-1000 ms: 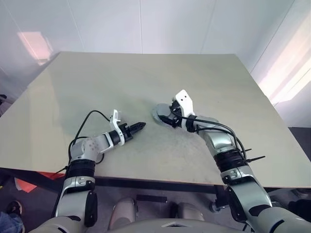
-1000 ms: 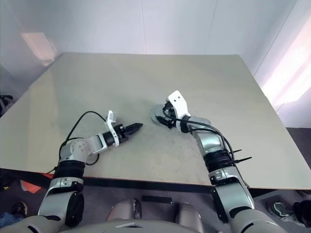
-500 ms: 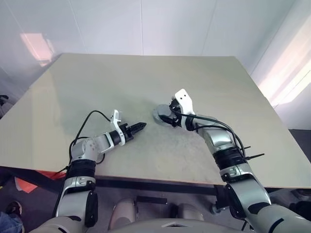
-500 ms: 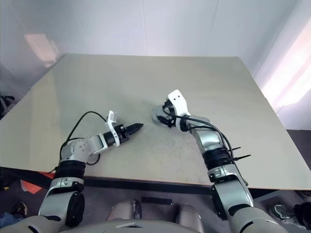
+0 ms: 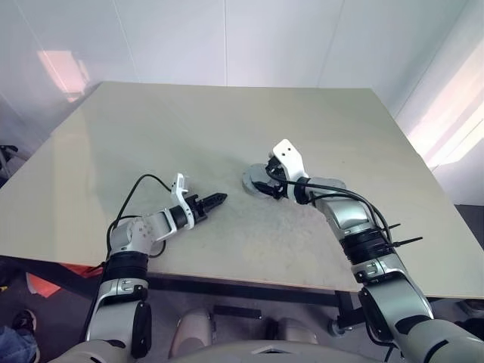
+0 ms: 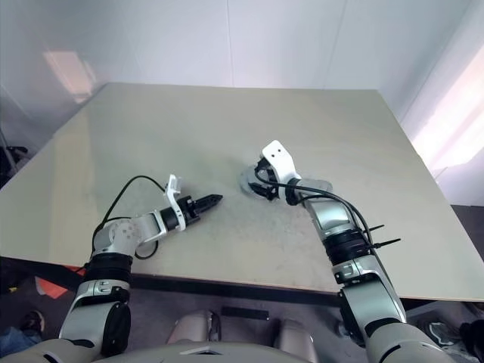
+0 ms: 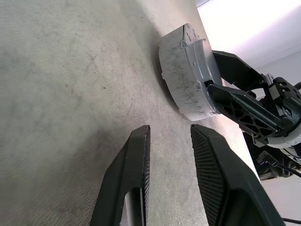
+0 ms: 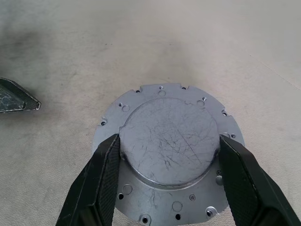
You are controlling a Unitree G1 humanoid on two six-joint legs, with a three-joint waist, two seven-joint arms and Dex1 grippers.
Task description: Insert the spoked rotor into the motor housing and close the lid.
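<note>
The lid (image 8: 169, 136), a round grey scratched metal disc with a raised centre and a flange ringed with small holes, sits on top of the thick round motor housing, which stands on the desk (image 5: 151, 136) near its middle. It covers whatever is inside the housing, so the spoked rotor cannot be made out. The right pincer (image 8: 169, 155) reaches down over the lid with its two black fingers (image 8: 101, 174) spread wide, one on each side of the raised centre, right at its rim; whether they press against it cannot be told. The left pincer (image 7: 169, 155) hovers low over the bare desk, near the lid but apart from it, pointing toward it. Its fingers (image 7: 134, 165) stand slightly apart with a narrow gap and nothing between them. From the head views the left pincer (image 5: 214, 201) sits to the left of the lid (image 5: 255, 180).
</note>
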